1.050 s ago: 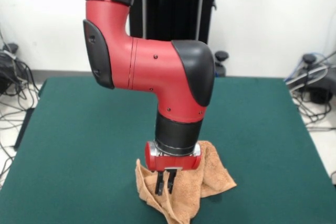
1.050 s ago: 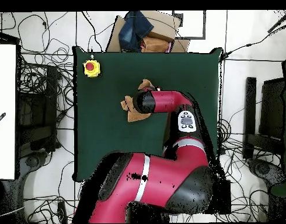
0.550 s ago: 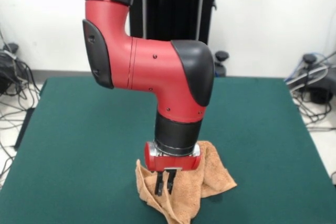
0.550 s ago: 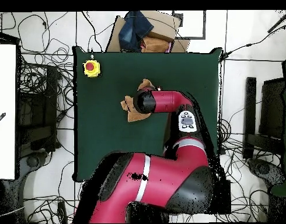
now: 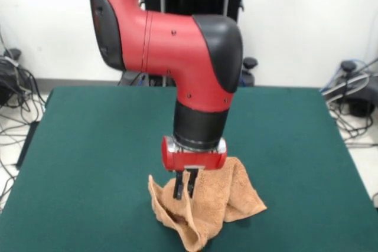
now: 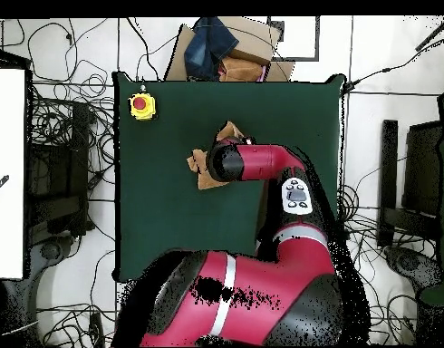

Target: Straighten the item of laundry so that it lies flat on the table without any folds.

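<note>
- At lower centre of the front view, the towel [image 5: 207, 205] lies bunched and folded on the green table [image 5: 88, 146].
- Gripper [image 5: 185, 190] points straight down, fingers close together, pinching a raised fold of towel.
- Overhead view: yellow box with red button [image 6: 141, 105] at the table's upper-left corner.

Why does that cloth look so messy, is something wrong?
The towel is bunched in a rumpled heap near the table's front edge, folds everywhere, not flat. The claw pinches a fold. Nothing looks torn or spilled.
</note>
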`<state>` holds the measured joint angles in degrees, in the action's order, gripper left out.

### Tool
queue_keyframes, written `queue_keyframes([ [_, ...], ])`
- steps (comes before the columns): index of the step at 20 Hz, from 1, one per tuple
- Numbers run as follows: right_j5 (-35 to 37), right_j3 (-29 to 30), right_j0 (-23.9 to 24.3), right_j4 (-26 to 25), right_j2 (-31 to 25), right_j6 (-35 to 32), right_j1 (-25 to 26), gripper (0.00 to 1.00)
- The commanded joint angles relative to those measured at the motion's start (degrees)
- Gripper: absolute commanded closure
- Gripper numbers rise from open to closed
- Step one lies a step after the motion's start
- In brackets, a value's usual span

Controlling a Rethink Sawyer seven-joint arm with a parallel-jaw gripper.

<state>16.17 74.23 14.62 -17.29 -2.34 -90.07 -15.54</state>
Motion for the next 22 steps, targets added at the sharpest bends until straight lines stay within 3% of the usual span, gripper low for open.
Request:
queue_keyframes([
  [1,6.30,10.52,2.46,-1.14,-1.79,-1.85,-8.59,1.00],
  [13,23.11,16.56,1.57,3.26,-0.90,-2.36,-23.62,1.00],
  [22,40.11,17.09,-7.45,5.77,5.80,-12.81,-35.94,1.00],
])
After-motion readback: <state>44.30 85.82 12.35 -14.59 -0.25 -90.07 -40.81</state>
